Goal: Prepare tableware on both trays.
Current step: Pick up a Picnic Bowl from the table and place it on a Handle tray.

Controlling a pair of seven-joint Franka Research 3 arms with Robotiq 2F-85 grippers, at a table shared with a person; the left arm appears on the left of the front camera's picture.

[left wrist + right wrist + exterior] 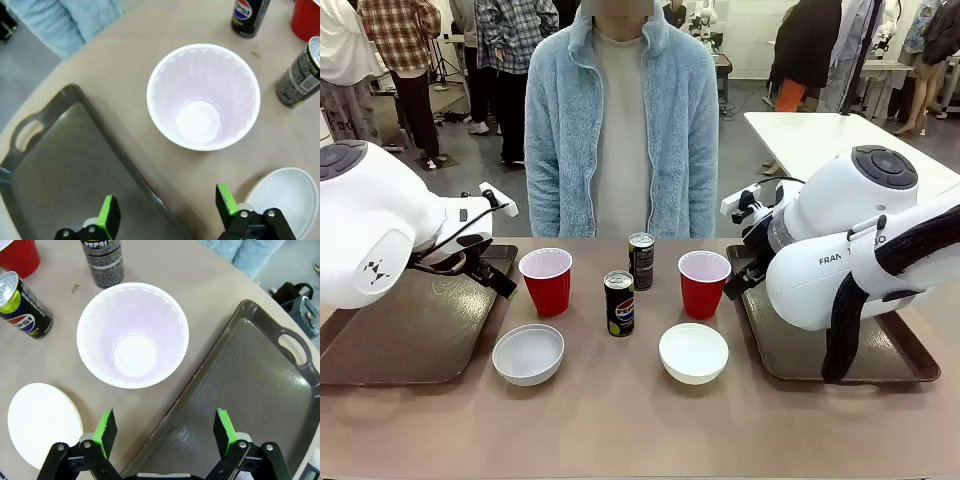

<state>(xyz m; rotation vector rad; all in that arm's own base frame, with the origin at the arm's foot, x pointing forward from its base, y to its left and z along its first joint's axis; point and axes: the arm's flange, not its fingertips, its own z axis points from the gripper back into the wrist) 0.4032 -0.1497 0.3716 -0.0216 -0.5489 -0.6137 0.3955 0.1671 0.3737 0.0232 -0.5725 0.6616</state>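
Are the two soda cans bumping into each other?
Apart. In the right wrist view, the yellow-topped can and the grey can stand with a strip of bare table between them.

Glossy plastic cups (546, 280), matt brown trays (410, 335), metal cans (619, 303)
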